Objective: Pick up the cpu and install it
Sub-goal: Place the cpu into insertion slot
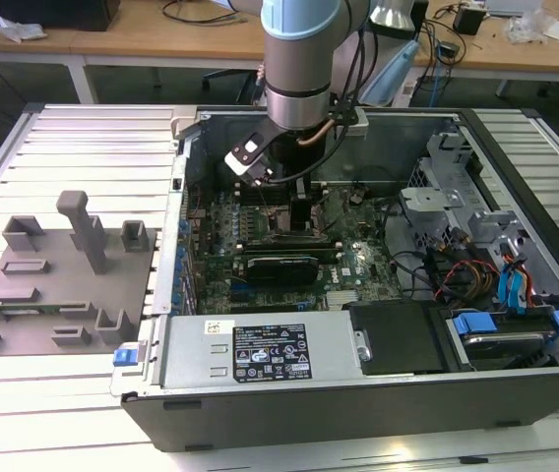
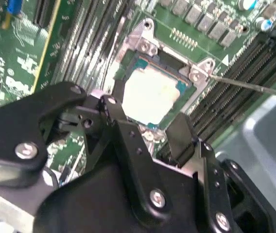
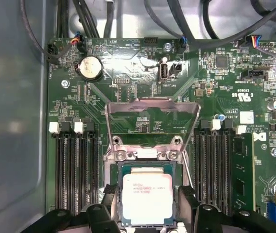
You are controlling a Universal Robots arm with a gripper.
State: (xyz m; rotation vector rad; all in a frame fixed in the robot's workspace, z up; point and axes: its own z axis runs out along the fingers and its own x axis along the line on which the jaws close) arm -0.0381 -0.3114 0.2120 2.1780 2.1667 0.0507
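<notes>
The cpu (image 3: 147, 196) is a small square chip with a pale silvery top. It lies flat inside the metal-framed socket (image 3: 147, 154) on the green motherboard, and the socket's load plate (image 3: 152, 116) stands raised behind it. My gripper (image 3: 147, 194) is straight over it, with a black finger (image 3: 110, 194) beside each of two opposite edges. In the second wrist view the cpu (image 2: 150, 94) also sits between the fingers of the gripper (image 2: 146, 114). In the exterior view the gripper (image 1: 299, 211) reaches down into the open computer case (image 1: 358, 393).
A grey tray (image 1: 53, 285) with upright holders lies on the slatted table at the exterior view's left. Beside the socket are memory slots (image 3: 75, 170), a thin socket lever (image 2: 250, 85) and a long black card (image 1: 279, 265). Drive cages and cables (image 1: 476, 265) fill the case's right side.
</notes>
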